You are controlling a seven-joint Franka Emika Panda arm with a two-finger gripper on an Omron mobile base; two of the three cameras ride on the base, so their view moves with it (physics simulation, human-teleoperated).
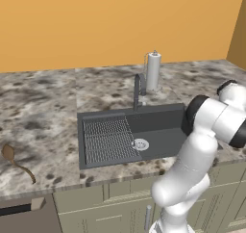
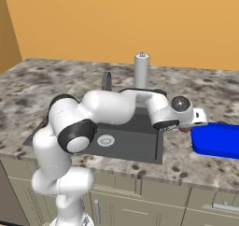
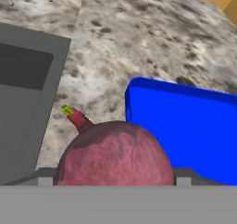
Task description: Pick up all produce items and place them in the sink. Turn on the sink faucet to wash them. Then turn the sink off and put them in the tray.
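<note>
A round red produce item (image 3: pixel 115 153) with a short stem sits between the jaws of my gripper (image 3: pixel 113 177), which is shut on it. Its bulk hides the fingertips. In the right base view the gripper (image 2: pixel 186 125) hangs low over the counter with the fruit (image 2: pixel 184 129) under the hand, between the sink (image 2: pixel 135 136) and the blue tray (image 2: pixel 217 141). The tray's near corner (image 3: pixel 194 126) lies just right of the fruit. The dark sink (image 1: pixel 161 131) holds nothing but its ribbed grid and silver drain (image 1: pixel 140 144). The faucet (image 1: pixel 138 90) stands behind the basin.
A white paper towel roll (image 1: pixel 153 71) on a metal stand rises behind the faucet. A brown ladle-like utensil (image 1: pixel 14 162) lies on the counter far left. The orange wall closes the back. Speckled counter stretches behind the tray.
</note>
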